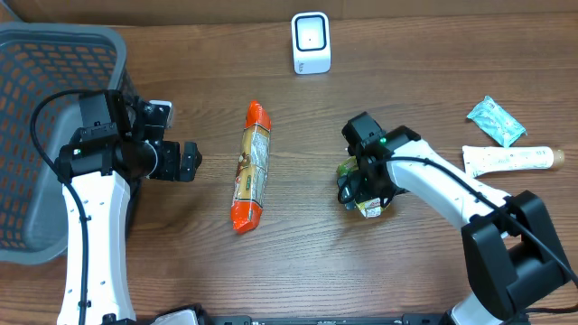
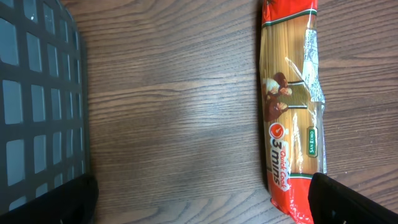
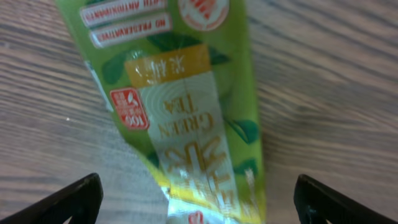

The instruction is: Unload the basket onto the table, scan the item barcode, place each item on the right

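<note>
Overhead: right gripper (image 1: 359,191) sits low over the green tea packet (image 1: 371,208), right of table centre. Right wrist view: both fingertips (image 3: 65,200) stand far apart at the lower corners of the frame, and the green tea packet (image 3: 186,124) lies on the wood between them with bare table visible on each side; jaws released, no contact seen. Label reads "GREEN TEA", upside down in this view; no barcode can be made out on the visible face. White barcode scanner (image 1: 311,42) stands at the far edge of the table (image 1: 406,90), well apart from the packet. Left gripper (image 1: 188,162) hovers just beside the grey mesh basket (image 1: 27,135), jaws spread wide, grasping nothing. Left wrist view: its fingertips (image 2: 53,202) appear at the lower corners, the right one overlapping the lower end of the spaghetti packet (image 2: 292,112). Spaghetti packet (image 1: 251,165) lies lengthwise at table centre, between the two arms. Teal sachet (image 1: 495,120) and cream tube (image 1: 510,159) lie near the right edge
</note>
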Controlling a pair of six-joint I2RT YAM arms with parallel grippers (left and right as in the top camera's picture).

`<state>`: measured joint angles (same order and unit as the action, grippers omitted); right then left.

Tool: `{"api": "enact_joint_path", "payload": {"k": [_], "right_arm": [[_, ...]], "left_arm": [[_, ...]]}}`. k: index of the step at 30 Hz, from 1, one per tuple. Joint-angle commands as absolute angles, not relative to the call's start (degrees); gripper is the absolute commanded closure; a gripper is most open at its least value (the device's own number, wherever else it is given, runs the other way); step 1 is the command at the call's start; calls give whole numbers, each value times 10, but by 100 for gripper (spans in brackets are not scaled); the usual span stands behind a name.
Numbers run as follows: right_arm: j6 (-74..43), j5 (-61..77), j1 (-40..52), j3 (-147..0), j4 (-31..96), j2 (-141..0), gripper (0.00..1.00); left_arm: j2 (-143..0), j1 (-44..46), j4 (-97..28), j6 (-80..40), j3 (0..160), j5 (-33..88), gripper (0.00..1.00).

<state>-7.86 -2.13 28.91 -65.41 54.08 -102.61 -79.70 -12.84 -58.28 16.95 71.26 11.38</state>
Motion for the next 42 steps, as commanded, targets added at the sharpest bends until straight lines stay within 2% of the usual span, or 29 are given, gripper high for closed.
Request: {"api": "enact_joint_path", "payload": {"k": [1,8,14,16,19,27,36,42], "right_arm": [[-59,-14,286,-616,508,-1022,4],[-57,-25,286,-577,468,-1022,21],[-57,-25,286,-576,468,-1022,62],[-59,-18,286,-577,468,-1022,63],[-59,24,286,-588,475,-1022,70],[4,226,284,-706,570,-1019,86],[35,352,281,-860,673,-1002,94],[101,525,263,-913,698,-995,96]], "left_arm": [[-801,-127,-583,180,722,118,1],[-800,-127,-583,180,722,118,0],[-801,-127,-583,180,722,118,0],[-800,-127,-583,180,722,118,1],[-801,-127,-583,180,722,118,0],[-801,-127,-583,180,722,118,0],[-801,-127,-583,180,722,118,0],[-801,-127,-583,180,722,118,1]]}}
